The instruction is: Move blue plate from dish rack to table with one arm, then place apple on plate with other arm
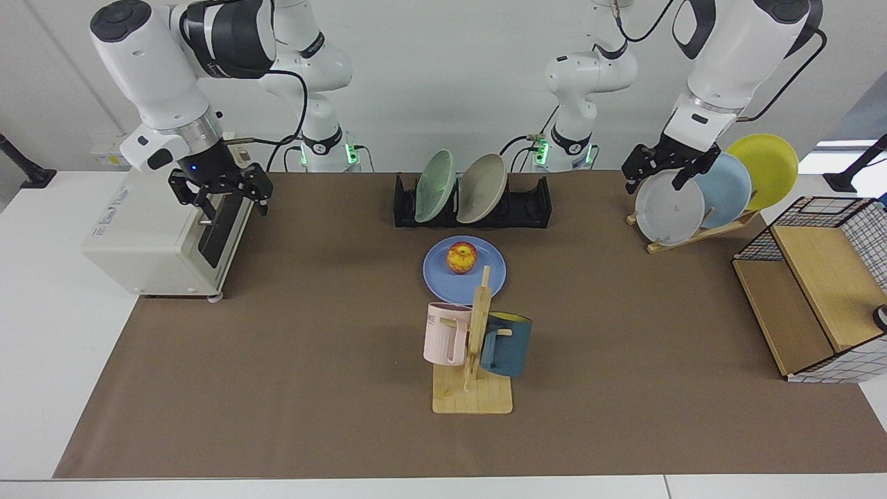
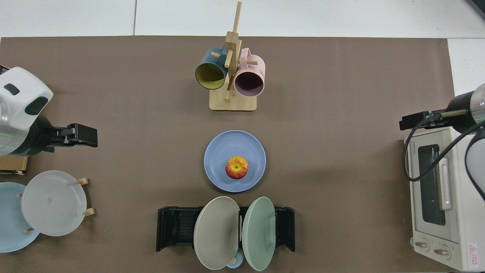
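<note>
The yellow-red apple [image 1: 461, 257] is being carried by the blue plate [image 1: 490, 275], well apart from both open, empty grippers, right gripper [image 1: 222, 192] and left gripper [image 1: 664, 168], with the plate's near rim being hidden by the mug tree [image 1: 477, 333].

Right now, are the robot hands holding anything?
No. The right gripper hangs open over the toaster oven, and the left gripper hangs open above the grey plate. The apple rests on the blue plate.

A robotics lab dressed as a kitchen. Two white robot arms [image 1: 159, 76] stand bolted behind a white table [image 1: 41, 333] against a bare wall, while a toaster oven [image 1: 156, 232], dish rack [image 1: 527, 204] and mug tree [image 1: 478, 346] serve as props on a brown mat [image 1: 291, 388].
</note>
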Available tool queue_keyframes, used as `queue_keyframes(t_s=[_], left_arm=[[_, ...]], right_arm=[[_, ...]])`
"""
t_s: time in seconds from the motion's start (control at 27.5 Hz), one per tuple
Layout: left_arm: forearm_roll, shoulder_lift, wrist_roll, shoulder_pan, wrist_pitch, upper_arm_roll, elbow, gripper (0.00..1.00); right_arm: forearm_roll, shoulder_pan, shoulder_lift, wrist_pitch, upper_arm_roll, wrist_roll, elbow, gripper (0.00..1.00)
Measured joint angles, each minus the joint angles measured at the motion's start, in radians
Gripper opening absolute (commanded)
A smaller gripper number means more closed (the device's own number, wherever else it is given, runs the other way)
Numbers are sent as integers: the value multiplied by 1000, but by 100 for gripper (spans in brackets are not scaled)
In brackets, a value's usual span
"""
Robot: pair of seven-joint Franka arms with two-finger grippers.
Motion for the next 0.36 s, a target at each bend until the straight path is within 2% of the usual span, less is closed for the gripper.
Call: queue_keyframes(t_s=[0.22, 0.36], left_arm=[[0, 0, 0, -60, 0, 64, 0, 100], [0, 0, 0, -72, 0, 79, 0, 100]], right_arm=[[-1, -9, 0, 0, 8, 18, 5, 100], [-3, -8, 0, 0, 13, 28, 5, 100]])
